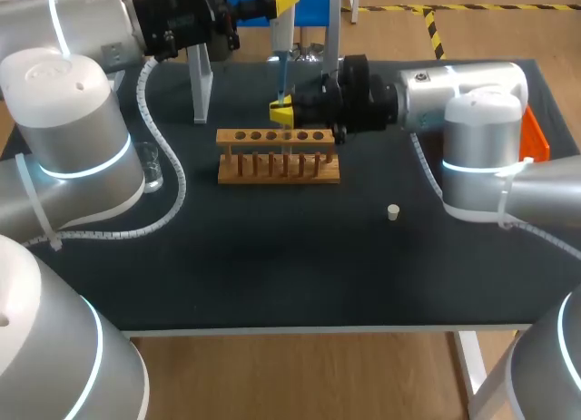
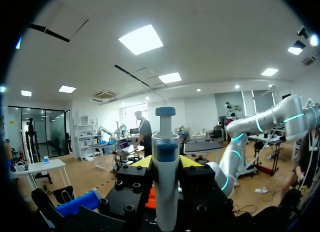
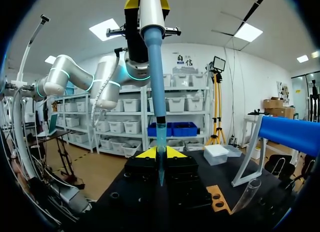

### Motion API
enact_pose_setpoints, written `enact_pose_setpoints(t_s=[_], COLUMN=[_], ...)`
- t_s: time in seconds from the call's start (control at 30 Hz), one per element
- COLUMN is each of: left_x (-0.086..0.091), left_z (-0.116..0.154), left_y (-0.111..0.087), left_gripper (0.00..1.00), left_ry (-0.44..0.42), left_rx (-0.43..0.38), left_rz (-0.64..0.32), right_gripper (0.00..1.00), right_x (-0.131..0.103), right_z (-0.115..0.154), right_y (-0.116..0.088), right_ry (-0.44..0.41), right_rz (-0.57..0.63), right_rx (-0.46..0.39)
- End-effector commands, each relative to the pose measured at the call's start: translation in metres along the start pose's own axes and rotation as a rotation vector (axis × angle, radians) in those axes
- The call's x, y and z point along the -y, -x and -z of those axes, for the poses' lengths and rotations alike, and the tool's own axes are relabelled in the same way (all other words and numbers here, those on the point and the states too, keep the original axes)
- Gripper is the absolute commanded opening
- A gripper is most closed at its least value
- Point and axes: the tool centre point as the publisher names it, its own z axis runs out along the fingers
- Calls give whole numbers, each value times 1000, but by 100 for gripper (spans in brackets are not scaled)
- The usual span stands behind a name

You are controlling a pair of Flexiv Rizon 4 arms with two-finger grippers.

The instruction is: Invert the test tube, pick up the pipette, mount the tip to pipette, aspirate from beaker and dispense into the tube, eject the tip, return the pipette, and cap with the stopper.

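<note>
Right claw (image 3: 160, 153) is pinching the tube (image 3: 160, 137) from two sides and holding it upright, above and just in front of the rack (image 1: 277, 157). The blue tip (image 3: 156, 81) is running straight down into the tube's mouth and ending between my fingers. I cannot tell whether any liquid is sitting in the tube or the tip.

Left claw (image 2: 166, 162) is hanging high, directly over the right one. It is pressing on the pipette (image 2: 165, 192), which is pointing down with its blue-capped plunger towards the ceiling.

The wooden rack is standing on the table (image 1: 272, 275) near the middle, its row of holes facing up.

The beaker (image 1: 152, 166) is standing well left of the rack, close against my left arm and partly hidden by it. I cannot tell its contents.

The stopper (image 1: 393, 211) is lying alone on the mat, right of the rack and apart from it, near my right arm.

The white-legged stand (image 1: 200, 75) with its blue bar is standing behind the rack, close to both claws.

An orange bin (image 1: 536, 134) is showing at the table's right edge, behind my right arm.
</note>
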Motion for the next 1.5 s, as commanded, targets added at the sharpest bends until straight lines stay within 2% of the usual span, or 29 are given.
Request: enact_pose_setpoints(t_s=[0.03,0.4,0.7,1.13,1.33,1.37,1.4,1.43,1.47,1.5], left_x=[-3,-3,-3,-3,-3,-3,-3,-3,-3,-3], left_z=[0,0,0,0,0,0,0,0,0,0], left_y=[0,0,0,0,0,0,0,0,0,0], left_gripper=[0,0,0,0,0,0,0,0,0,0], left_ry=[0,0,0,0,0,0,0,0,0,0], left_rx=[0,0,0,0,0,0,0,0,0,0], left_rz=[1,1,1,1,1,1,1,1,1,1], right_gripper=[0,0,0,0,0,7,33,55,95,100], right_x=[-8,-26,-28,-51,-44,-40,-36,-34,-28,-24], right_z=[0,4,6,2,4,5,5,5,7,8], right_y=[0,5,6,5,4,4,3,2,1,1], right_ry=[3,10,0,13,0,-3,-8,-12,-16,-18], right_rz=[6,39,42,65,61,51,45,43,36,28], right_rx=[5,13,8,-7,-8,-7,-7,-4,-3,-3])
